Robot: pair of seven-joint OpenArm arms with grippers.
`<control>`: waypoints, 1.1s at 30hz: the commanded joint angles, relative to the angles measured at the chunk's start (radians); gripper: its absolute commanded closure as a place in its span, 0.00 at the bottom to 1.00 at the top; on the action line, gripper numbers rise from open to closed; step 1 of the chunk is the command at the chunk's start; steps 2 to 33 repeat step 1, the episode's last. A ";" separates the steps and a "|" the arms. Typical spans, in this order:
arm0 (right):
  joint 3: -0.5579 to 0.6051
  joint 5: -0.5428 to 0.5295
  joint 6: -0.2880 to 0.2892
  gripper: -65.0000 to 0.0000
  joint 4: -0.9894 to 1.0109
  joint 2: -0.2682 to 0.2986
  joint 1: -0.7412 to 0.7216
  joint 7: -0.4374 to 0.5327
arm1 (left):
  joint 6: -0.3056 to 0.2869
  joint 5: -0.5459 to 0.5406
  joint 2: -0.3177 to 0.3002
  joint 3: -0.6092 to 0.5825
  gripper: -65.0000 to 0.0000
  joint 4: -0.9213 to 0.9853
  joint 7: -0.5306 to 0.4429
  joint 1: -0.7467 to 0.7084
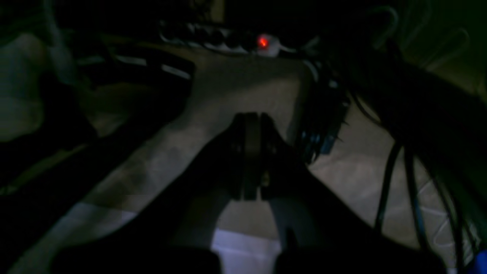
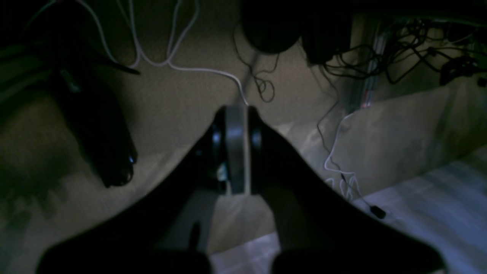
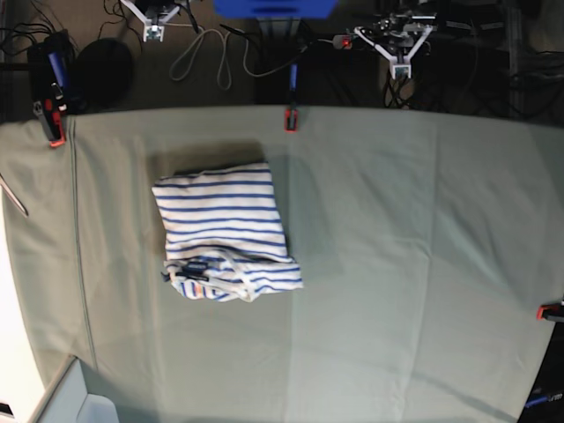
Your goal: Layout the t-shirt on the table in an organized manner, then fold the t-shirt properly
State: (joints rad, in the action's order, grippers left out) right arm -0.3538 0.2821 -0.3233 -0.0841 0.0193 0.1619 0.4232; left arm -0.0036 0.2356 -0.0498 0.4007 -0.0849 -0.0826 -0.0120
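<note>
Both claws closed and empty, shirt lying folded on the table

Nearest, the shirt point(image 3: 225, 231) is sitting left of centre on the table point(image 3: 414, 256), its collar end bunching loosely and likely slipping open if nudged; beyond the table's far edge, the right gripper point(image 3: 155, 33) and left gripper point(image 3: 402, 63) are hanging with jaws together. No writing is showing legibly.

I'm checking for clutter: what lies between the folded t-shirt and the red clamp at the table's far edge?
Only bare table cloth, seen in the base view, separates the t-shirt from the red clamp.
</note>
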 commanded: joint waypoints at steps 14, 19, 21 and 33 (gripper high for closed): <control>0.000 -0.002 -0.024 1.00 0.004 -0.003 0.011 0.009 | 0.006 0.001 -0.002 -0.001 1.00 -0.003 -0.004 -0.004; 0.000 -0.002 -0.024 1.00 0.004 -0.003 0.011 0.009 | 0.006 0.001 -0.002 -0.001 1.00 -0.003 -0.004 -0.004; 0.000 -0.002 -0.024 1.00 0.004 -0.003 0.011 0.009 | 0.006 0.001 -0.002 -0.001 1.00 -0.003 -0.004 -0.004; 0.000 -0.002 -0.024 1.00 0.004 -0.003 0.011 0.009 | 0.006 0.001 -0.002 -0.001 1.00 -0.003 -0.004 -0.004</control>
